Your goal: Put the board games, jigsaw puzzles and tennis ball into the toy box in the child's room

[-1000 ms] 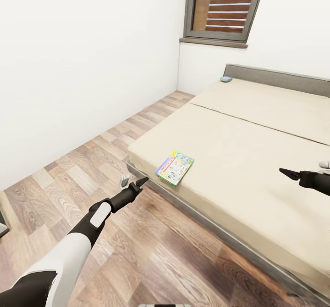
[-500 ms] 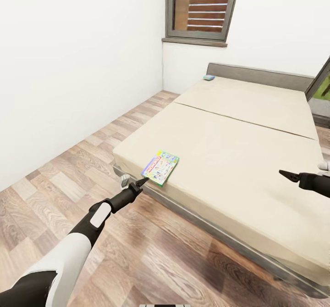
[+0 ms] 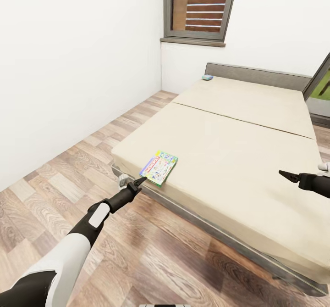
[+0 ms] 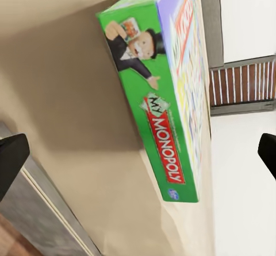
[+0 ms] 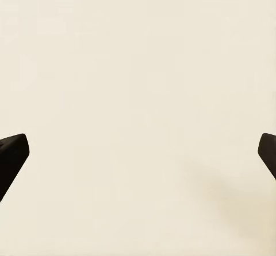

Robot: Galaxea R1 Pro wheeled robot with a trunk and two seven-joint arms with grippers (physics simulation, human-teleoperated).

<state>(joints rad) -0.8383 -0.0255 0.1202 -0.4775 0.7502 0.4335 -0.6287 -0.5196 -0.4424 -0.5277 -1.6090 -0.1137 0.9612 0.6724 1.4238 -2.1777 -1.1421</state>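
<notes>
My right arm is cut off at the frame edge; a small blue box by the grey headboard is too tiny to read. My left pincer gapes wide, empty, the green-edged printed Monopoly game box just ahead, flat on the beige bed near its corner. My right pincer hovers spread, empty, over bare mattress.

Bare beige mattress lies open around the green-edged flat game box near the bed's corner; only the low grey bed frame edges it, with wood-plank floor alongside unobstructed.
</notes>
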